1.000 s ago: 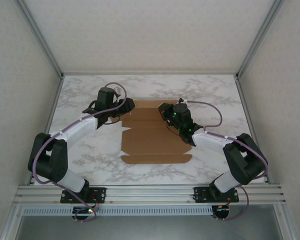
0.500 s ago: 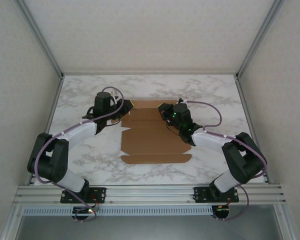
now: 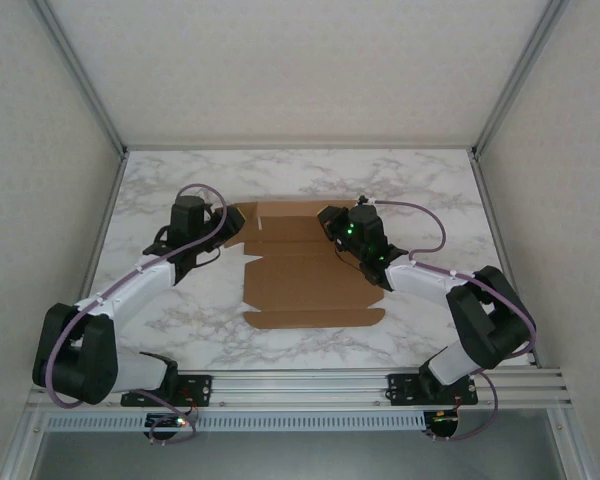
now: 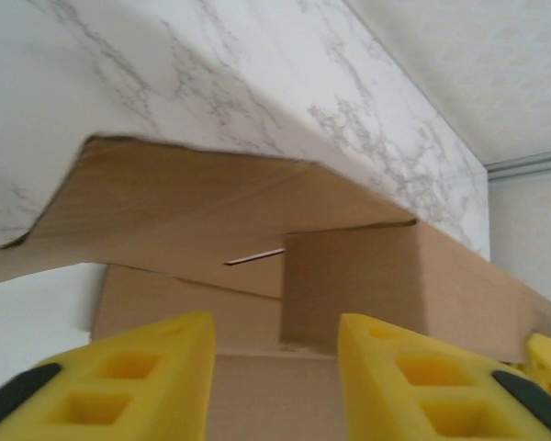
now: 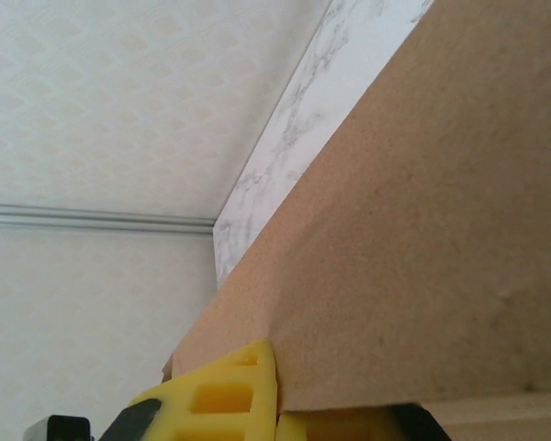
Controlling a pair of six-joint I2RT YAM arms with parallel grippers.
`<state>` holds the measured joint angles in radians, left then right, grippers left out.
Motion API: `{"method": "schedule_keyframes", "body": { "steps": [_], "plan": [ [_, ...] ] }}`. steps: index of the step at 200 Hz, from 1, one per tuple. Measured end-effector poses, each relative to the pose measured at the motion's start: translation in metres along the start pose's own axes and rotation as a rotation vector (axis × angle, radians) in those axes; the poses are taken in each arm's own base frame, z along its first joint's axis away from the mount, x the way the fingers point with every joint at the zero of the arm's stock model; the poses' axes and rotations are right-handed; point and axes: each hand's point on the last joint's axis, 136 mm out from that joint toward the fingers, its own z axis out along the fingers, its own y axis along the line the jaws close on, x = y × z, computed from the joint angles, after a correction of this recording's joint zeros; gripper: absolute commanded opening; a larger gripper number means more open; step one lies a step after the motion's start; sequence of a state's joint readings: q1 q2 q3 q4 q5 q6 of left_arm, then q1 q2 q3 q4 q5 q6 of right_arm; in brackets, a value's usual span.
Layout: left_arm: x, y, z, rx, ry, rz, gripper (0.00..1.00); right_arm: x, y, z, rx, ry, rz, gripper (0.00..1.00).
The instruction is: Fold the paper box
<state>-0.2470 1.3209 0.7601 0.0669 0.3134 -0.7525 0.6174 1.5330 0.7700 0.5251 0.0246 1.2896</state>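
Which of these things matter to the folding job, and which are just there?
Job:
- flat brown corrugated cardboard sheet with flaps
- left gripper, open
- right gripper, clamped on the sheet

Just there:
- white marble-patterned table
- silver metal frame rail

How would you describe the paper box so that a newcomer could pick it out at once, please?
Look at the white marble table and find the space between the left arm and the right arm. There lies the paper box, an unfolded sheet with flaps and slits. It is the only plain brown cardboard against pale stone and black-and-white arms.
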Motion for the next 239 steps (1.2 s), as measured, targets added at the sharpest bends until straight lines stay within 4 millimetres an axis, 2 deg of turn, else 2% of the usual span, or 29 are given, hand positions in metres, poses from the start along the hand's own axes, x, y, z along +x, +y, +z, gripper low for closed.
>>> {"method": "schedule_keyframes", "body": {
  "steps": [53,83,136,184,239],
  "plan": [
    [0.026,0.046,0.024,-0.133,0.061,-0.018,0.34,-0.001,0.001,0.001,0.006,0.005,-0.010,0.05],
    [0.037,0.060,0.042,-0.178,0.081,-0.012,0.42,0.000,0.004,0.003,0.002,0.017,-0.014,0.05],
    [0.027,0.061,0.077,-0.184,0.043,0.005,0.45,-0.006,0.003,0.004,0.009,0.005,-0.033,0.06],
    [0.066,0.069,0.091,-0.213,0.142,0.088,0.44,-0.006,-0.001,0.007,0.017,0.007,-0.038,0.06],
    [0.070,0.070,0.091,-0.241,0.128,0.172,0.43,-0.006,0.002,0.008,-0.003,0.003,-0.059,0.06]
  ]
}}
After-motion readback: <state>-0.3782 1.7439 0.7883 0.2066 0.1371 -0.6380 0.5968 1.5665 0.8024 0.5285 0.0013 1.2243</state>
